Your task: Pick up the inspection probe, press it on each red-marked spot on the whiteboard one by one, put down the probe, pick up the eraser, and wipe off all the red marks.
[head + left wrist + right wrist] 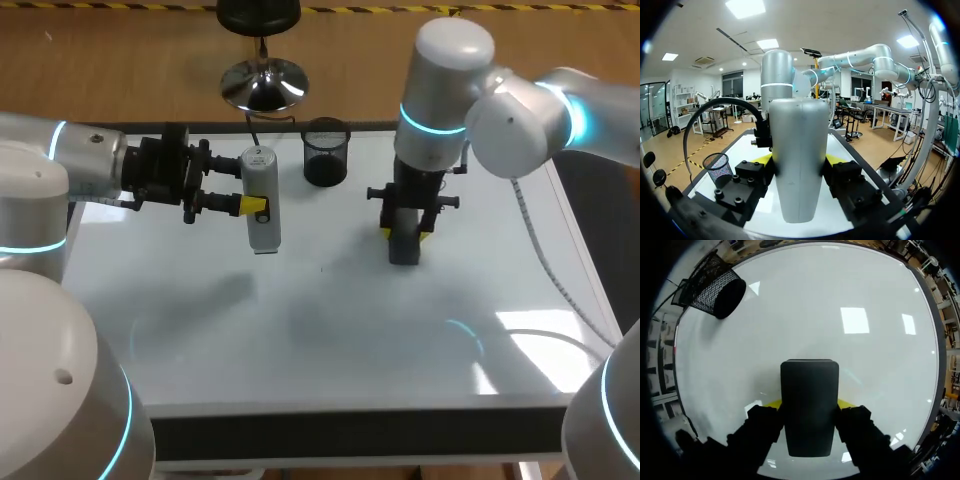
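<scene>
In the head view my left gripper (252, 205) is shut on the pale grey inspection probe (262, 200), held above the whiteboard's (330, 330) back left. From the left wrist view the probe (799, 165) fills the gap between the yellow-tipped fingers (761, 159). Near the board's middle, my right gripper (405, 234) points straight down, shut on the dark eraser (404, 248), whose lower end is at or just above the surface. In the right wrist view the eraser (809, 405) sits between both fingers (772, 404). No red marks show on the whiteboard (865, 340).
A black mesh cup (325, 152) stands at the board's back edge between the two grippers; it also shows as the mesh cup (718, 167) beside the left gripper and the mesh cup (717, 286) ahead of the eraser. A white cable (545, 255) trails along the board's right side.
</scene>
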`<state>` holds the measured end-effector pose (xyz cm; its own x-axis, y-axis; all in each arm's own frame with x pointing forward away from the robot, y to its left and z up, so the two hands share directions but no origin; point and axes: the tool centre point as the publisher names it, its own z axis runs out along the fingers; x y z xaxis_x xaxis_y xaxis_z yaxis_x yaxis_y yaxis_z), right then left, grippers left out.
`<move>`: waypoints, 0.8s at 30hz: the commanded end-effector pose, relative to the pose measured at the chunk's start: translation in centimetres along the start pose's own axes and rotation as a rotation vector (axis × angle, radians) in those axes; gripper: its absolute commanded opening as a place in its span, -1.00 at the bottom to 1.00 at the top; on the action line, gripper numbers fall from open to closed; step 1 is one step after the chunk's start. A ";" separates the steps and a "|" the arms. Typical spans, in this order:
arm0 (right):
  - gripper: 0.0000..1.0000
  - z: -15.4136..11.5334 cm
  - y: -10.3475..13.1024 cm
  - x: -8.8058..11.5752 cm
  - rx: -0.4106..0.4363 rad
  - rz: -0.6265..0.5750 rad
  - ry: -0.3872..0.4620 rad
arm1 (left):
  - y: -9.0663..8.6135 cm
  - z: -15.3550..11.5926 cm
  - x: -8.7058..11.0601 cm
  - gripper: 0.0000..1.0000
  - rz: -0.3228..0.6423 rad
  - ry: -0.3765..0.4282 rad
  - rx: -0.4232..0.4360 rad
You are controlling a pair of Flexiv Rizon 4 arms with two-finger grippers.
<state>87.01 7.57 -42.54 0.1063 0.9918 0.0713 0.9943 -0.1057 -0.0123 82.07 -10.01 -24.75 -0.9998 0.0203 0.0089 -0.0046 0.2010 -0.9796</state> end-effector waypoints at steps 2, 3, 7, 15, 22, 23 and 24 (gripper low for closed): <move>-1.00 -1.6 -0.3 -2.2 -0.024 -0.001 0.015 | -0.1 0.1 0.1 -1.00 0.002 -0.004 0.002; -1.00 -1.9 -0.3 -2.4 -0.029 -0.001 0.013 | -0.1 0.1 0.1 -1.00 0.002 -0.004 0.002; -1.00 -3.1 -0.4 -3.5 -0.046 -0.005 0.007 | -0.1 0.1 0.1 -1.00 0.002 -0.004 0.002; -1.00 -4.8 -0.8 -5.3 -0.073 -0.008 -0.003 | -0.1 0.1 0.1 -1.00 0.002 -0.004 0.002; -1.00 -5.7 -1.0 -6.8 -0.082 -0.007 -0.020 | -0.1 0.1 0.1 -1.00 0.002 -0.004 0.002; -1.00 -5.8 -1.1 -6.9 -0.083 -0.006 -0.022 | -0.1 0.1 0.1 -1.00 0.002 -0.004 0.002; -1.00 -6.0 -1.1 -7.0 -0.083 -0.008 -0.024 | -0.1 0.1 0.1 -1.00 0.002 -0.004 0.002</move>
<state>85.68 0.88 -37.80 0.1021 0.9939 0.0421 0.9923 -0.1048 0.0663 82.07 -10.01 -24.75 -0.9998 0.0203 0.0088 -0.0046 0.2009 -0.9796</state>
